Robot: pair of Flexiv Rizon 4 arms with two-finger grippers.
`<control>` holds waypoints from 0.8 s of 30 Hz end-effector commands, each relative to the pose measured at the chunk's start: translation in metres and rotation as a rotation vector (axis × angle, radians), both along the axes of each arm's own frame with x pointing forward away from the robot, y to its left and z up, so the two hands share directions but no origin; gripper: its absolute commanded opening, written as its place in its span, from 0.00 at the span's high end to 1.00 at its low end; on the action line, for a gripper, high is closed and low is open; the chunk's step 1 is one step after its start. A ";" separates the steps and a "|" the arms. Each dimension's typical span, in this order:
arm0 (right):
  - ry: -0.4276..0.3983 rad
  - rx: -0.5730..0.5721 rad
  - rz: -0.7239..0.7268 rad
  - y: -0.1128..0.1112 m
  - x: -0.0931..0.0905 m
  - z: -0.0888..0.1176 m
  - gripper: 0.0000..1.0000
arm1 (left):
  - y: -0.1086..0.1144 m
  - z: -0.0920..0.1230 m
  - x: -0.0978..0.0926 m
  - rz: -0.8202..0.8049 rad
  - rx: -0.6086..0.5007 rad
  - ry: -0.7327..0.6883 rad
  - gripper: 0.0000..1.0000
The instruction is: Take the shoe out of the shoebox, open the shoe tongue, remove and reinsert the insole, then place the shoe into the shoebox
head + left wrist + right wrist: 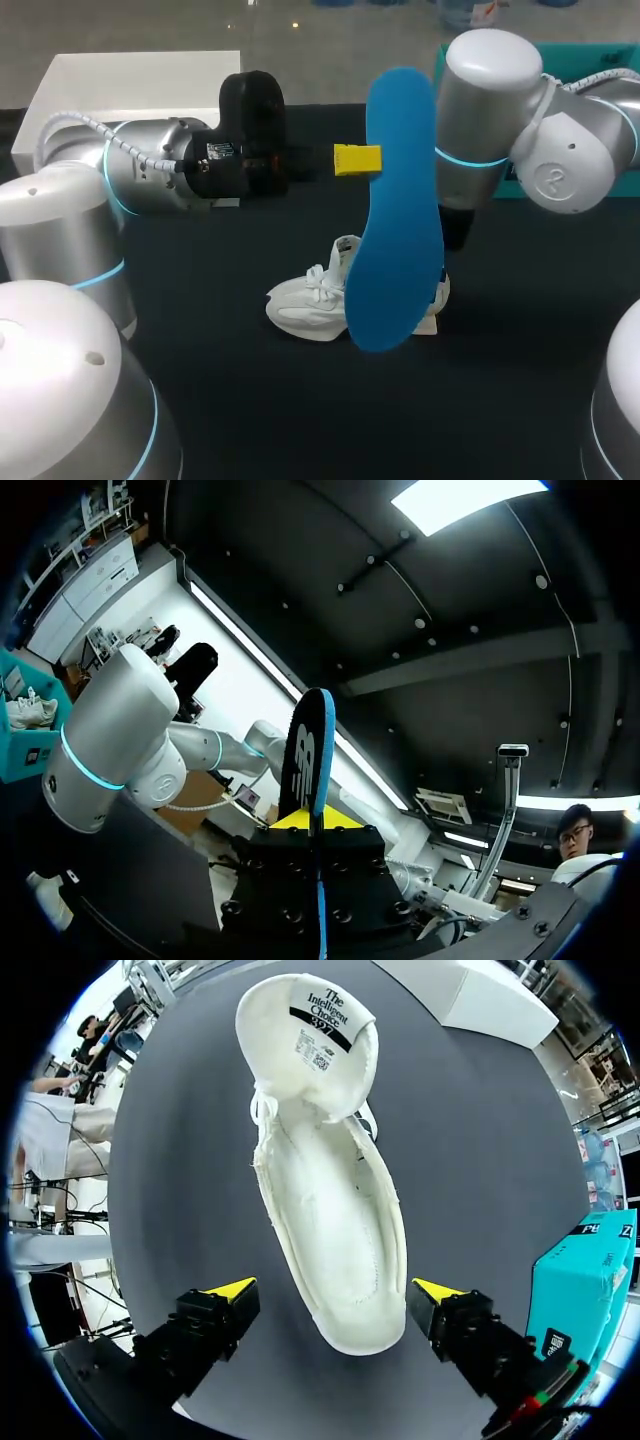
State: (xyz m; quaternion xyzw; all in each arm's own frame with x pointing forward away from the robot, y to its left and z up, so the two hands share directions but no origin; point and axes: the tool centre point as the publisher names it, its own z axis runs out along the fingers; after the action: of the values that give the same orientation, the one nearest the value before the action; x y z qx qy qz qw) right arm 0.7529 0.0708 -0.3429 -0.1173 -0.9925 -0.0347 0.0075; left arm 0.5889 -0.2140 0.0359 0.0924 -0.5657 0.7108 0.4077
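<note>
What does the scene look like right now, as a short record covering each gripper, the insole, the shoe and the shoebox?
left gripper: shut on the insole, raised above the table
insole: blue, held upright, out of the shoe
right gripper: open, above the shoe, one finger on each side of its heel
shoe: white, lying on the dark table, tongue folded open, inside bare
shoebox: teal, apart from the shoe, on the right arm's side
</note>
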 end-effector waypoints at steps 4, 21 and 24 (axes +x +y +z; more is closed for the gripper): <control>-0.003 -0.001 0.000 0.000 -0.001 -0.001 0.00 | -0.001 -0.001 0.000 -0.001 -0.002 0.000 1.00; -0.016 -0.048 0.079 0.021 0.045 0.003 0.00 | -0.001 -0.001 0.000 -0.001 -0.002 0.000 1.00; -0.012 -0.053 0.091 0.027 0.055 -0.002 0.00 | -0.001 -0.001 0.000 -0.001 -0.002 0.000 1.00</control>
State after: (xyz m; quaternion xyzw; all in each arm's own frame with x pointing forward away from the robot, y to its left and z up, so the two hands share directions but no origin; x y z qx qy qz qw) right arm 0.7953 0.0852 -0.3352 -0.0720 -0.9970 -0.0249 -0.0099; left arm 0.5888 -0.2140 0.0359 0.0924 -0.5658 0.7107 0.4077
